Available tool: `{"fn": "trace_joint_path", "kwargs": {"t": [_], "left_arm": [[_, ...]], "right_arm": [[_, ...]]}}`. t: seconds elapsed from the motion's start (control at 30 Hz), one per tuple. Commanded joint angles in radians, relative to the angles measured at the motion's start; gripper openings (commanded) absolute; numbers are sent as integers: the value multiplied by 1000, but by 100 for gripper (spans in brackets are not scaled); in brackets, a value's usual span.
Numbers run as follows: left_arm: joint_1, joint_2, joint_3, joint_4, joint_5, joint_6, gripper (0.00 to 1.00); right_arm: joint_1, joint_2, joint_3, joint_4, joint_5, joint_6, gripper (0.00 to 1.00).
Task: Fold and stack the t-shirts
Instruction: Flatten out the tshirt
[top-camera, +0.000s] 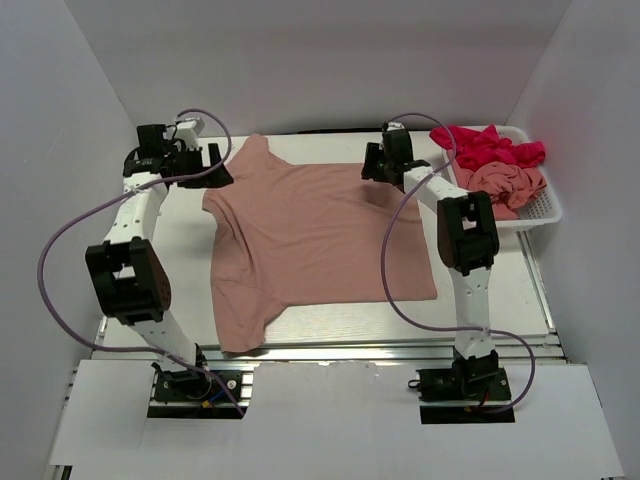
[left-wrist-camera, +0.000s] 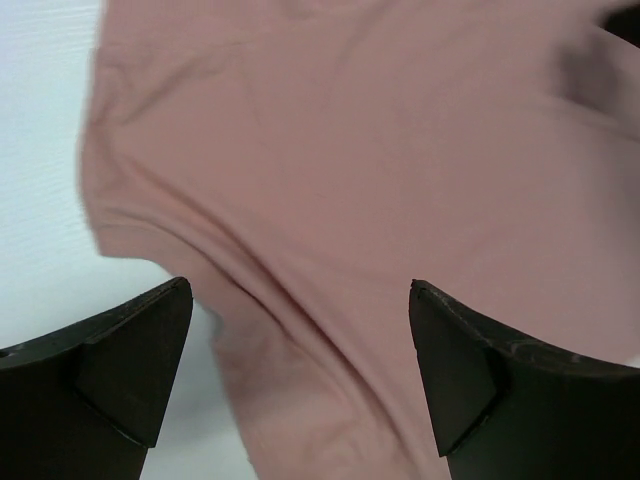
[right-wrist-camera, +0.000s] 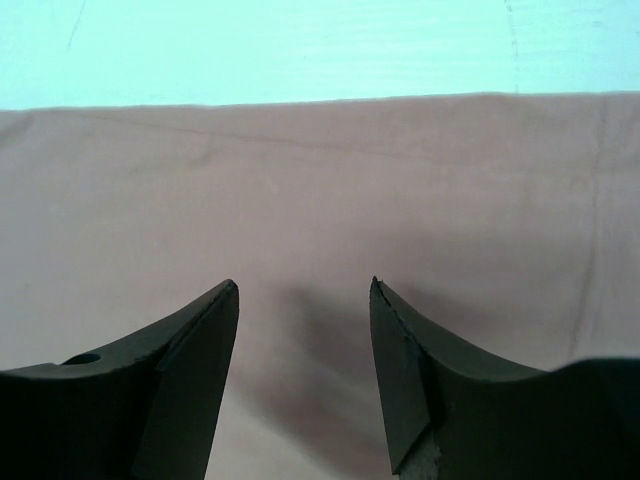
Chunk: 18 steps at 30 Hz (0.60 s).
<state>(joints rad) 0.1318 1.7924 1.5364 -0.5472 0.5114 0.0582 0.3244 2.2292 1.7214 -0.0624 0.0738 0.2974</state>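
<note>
item: flat salmon-pink t-shirt (top-camera: 320, 240), spread open on the middle of the table (top-camera: 180, 260), lying sideways with sleeves and collar to the left and the straight hem to the right; light creases around the near left sleeve. in the left wrist view the same cloth (left-wrist-camera: 340, 160) fills most of the frame, with bare table along its left side. in the right wrist view it (right-wrist-camera: 300, 200) shows a straight far edge with table beyond.

item: magenta-red t-shirt (top-camera: 490, 148), bunched at the far end of the white mesh basket (top-camera: 545, 205), which sits at the far right of the table.

item: crumpled salmon-pink t-shirt (top-camera: 510, 185), in the same basket, just nearer than the red one.

item: left gripper (top-camera: 215, 168) (left-wrist-camera: 300, 300), at the far left sleeve of the flat shirt; fingers released, spread wide, nothing between them.

item: right gripper (top-camera: 376, 168) (right-wrist-camera: 305, 290), over the far right part of the flat shirt; fingers parted, grasping nothing, shadow on the cloth below.

item: purple cables (top-camera: 60, 240), looping off both arms.
</note>
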Motion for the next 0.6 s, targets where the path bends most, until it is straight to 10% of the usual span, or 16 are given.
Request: {"fn": "trace_joint_path", "kwargs": {"t": [0.0,0.57], "left_arm": [[-23,-48,-21,-245,157,64,98],[-55,117,-234,-292,150,169,98]], "right_arm": [[-44,82,149,-46,-52,-17,60],[-93,221,302,-39,-97,-47,61]]}}
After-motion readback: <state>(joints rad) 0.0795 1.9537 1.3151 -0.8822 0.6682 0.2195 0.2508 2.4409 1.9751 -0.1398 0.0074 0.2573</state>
